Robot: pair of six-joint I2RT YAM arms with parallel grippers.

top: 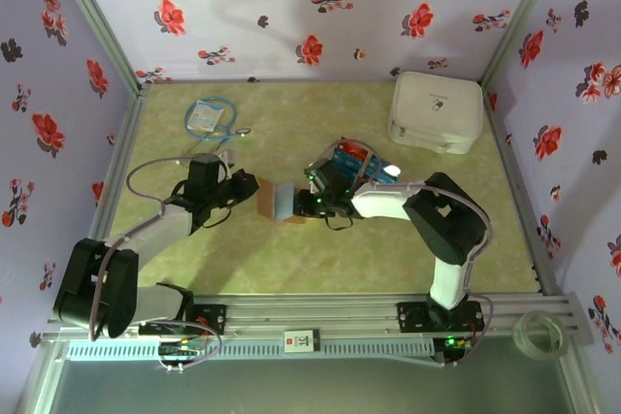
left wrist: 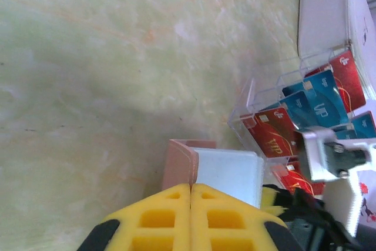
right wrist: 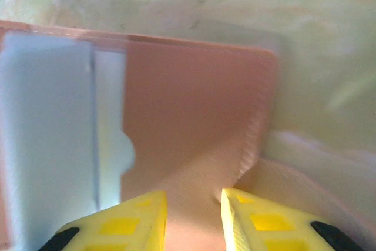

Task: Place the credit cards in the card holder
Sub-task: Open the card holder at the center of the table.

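Observation:
The brown card holder point(top: 278, 199) lies opened at mid-table between both grippers, its grey inner panel point(left wrist: 229, 171) facing up. My left gripper point(top: 245, 191) is shut on the holder's left brown flap point(left wrist: 179, 163), yellow pads pressed together point(left wrist: 191, 187). From the right, my right gripper point(top: 309, 205) has its jaws a little apart, and the other brown flap point(right wrist: 194, 98) lies beneath the empty gap. Red and blue credit cards point(top: 354, 154) stand in a clear plastic box point(left wrist: 252, 95) just behind the right gripper; several cards point(left wrist: 320, 101) show there.
A big white rounded case point(top: 437, 111) sits at the back right, close behind the box of cards. A blue-and-white packet with a cable point(top: 207, 115) lies at the back left. A roll of clear tape point(top: 540, 332) rests on the front rail at right.

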